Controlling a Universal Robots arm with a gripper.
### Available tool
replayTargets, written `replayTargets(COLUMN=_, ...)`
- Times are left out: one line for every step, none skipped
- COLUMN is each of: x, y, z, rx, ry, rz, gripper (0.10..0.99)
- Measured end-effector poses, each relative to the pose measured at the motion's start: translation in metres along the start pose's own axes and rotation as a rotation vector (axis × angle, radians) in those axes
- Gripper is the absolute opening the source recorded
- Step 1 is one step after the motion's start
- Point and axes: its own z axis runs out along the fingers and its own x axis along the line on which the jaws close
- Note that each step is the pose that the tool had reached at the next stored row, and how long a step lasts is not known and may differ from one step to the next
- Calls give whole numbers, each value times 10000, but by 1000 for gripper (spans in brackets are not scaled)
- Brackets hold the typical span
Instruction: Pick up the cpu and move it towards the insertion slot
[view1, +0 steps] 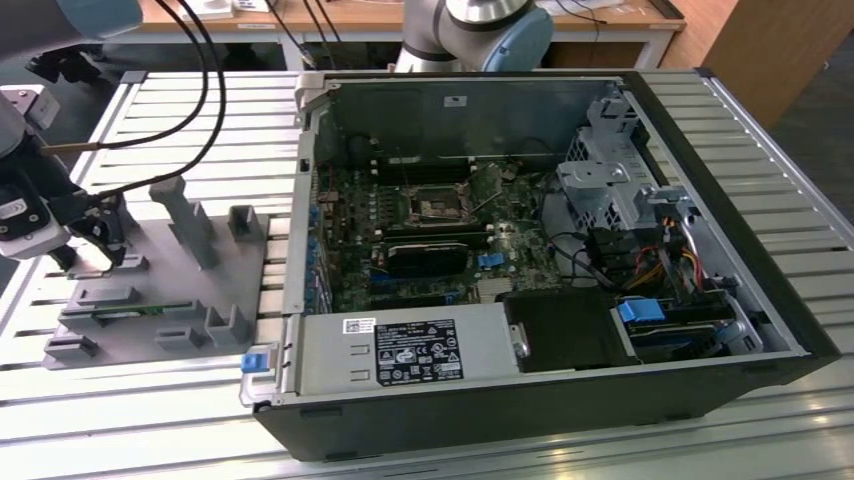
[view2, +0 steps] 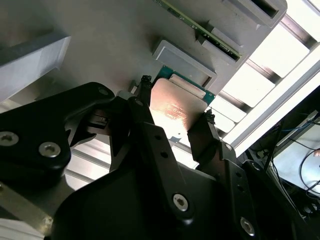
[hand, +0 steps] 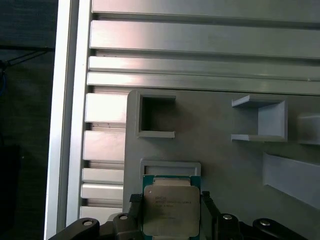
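The cpu (hand: 170, 212), a flat square chip with a silvery top and green rim, lies between my gripper's (hand: 170, 199) two black fingers just in front of a low rectangular frame on the grey fixture (hand: 220, 155). In the second wrist view the fingertips (view2: 145, 84) press against opposite edges of the cpu (view2: 175, 107), so the gripper (view2: 176, 100) is shut on it. In the exterior view my gripper (view1: 91, 250) hangs over the fixture's (view1: 187, 290) end at the exterior view's left. The insertion slot (view1: 438, 205) is a dark square socket on the motherboard inside the open computer case, far from the gripper.
The open black computer case (view1: 747, 300) fills the exterior view's right, with a power supply (view1: 400, 350), blue connectors (view1: 489, 260) and cables inside. Upright posts (view1: 187, 220) rise from the fixture, and a green memory stick (view1: 127, 312) lies in it. Black cables (view1: 200, 90) hang above the slatted aluminium table (view1: 147, 420).
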Motion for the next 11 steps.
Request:
replayTargets(x=0, y=0, z=-6, rx=0, ry=0, rz=0, gripper=541)
replayTargets(x=0, y=0, z=-7, rx=0, ry=0, rz=0, gripper=541)
replayTargets(x=0, y=0, z=-8, rx=0, ry=-1, rz=0, gripper=541)
replayTargets(x=0, y=0, z=-11, rx=0, ry=0, rz=0, gripper=541)
replayTargets(x=0, y=0, z=-12, rx=0, ry=0, rz=0, gripper=541)
replayTargets(x=0, y=1, z=-14, rx=0, ry=0, rz=0, gripper=541)
replayTargets(x=0, y=1, z=-16, rx=0, ry=0, rz=0, gripper=541)
replayTargets(x=0, y=1, z=-17, rx=0, ry=0, rz=0, gripper=541)
replayTargets(x=0, y=1, z=-18, rx=-1, ry=-1, rz=0, gripper=541)
replayTargets(x=0, y=1, z=-19, rx=-1, ry=-1, rz=0, gripper=541)
replayTargets(x=0, y=1, z=-21, rx=0, ry=0, rz=0, gripper=541)
